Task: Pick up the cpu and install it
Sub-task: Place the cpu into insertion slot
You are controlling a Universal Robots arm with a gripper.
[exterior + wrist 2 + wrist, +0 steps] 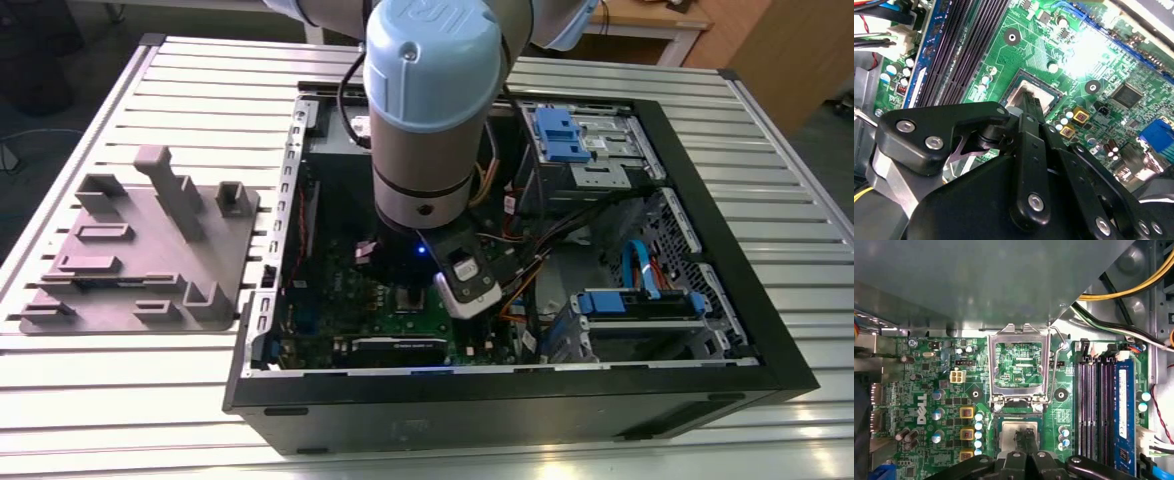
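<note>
**Jaws drawn nearly together over the cpu (1016,94) in its socket**

Exterior view: the arm (430,120) reaches down into a computer case (747,345) with its side off, lying on the slatted tabletop (120,400). The wrist is over the green motherboard (400,335). A grey tray (134,260) with raised blocks sits on the exterior view's left, right beside the case.

Second wrist view: the jaws are all but closed, their dark tips meeting above the middle of the cpu. Silver metal shows on either side of the tips, so they do not span its edges, and nothing appears between them. I cannot tell whether the tips touch the lid or hover just above it.

First wrist view: the cpu (1005,432) lies flat in the socket, level with its surround. The metal load frame (992,370) stands raised just beyond it, and memory slots (1094,405) run alongside.

Handling, as a judgement: the chip looks light, thin and rigid. Its smooth lid would give little friction, and its underside and the socket contacts are probably delicate. The safest hold seems to be two opposite edges of the pale rim, with the chip kept level.
</note>
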